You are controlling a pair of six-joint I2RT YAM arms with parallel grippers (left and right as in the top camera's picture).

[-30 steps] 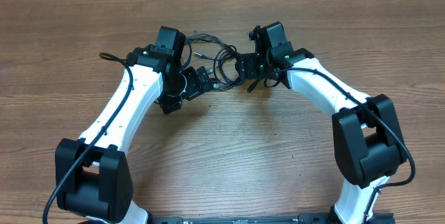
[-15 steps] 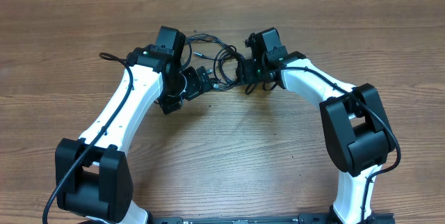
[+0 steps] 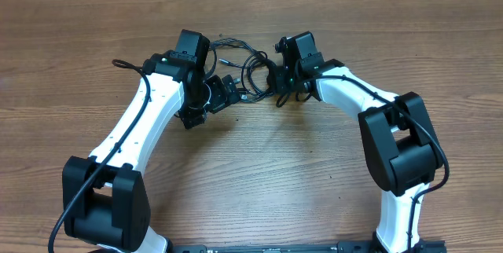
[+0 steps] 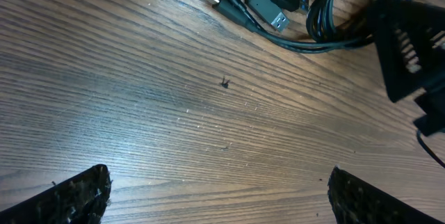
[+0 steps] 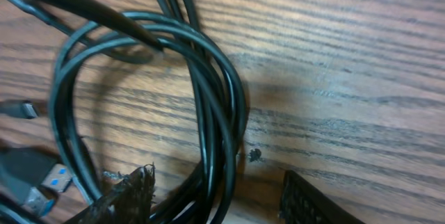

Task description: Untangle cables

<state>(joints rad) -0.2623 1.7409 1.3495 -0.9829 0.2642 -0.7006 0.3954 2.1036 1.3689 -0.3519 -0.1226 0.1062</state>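
The cables lie bundled as thin black cords at the table's far middle, between my two arms. My left gripper stands open just left of them; in the left wrist view its fingertips are wide apart over bare wood, with silver-tipped plugs and a coil ahead. My right gripper is open and sits low on the bundle's right side. In the right wrist view a coil of several cords passes between its fingers, close against the left one, with a gap to the right one.
A blue-tongued USB plug lies left of the coil. The right arm's black gripper body fills the left wrist view's far right. The wooden table extends around both arms.
The right arm has shifted slightly left toward the bundle, and its jaws have narrowed around the coil. The left arm has not moved.
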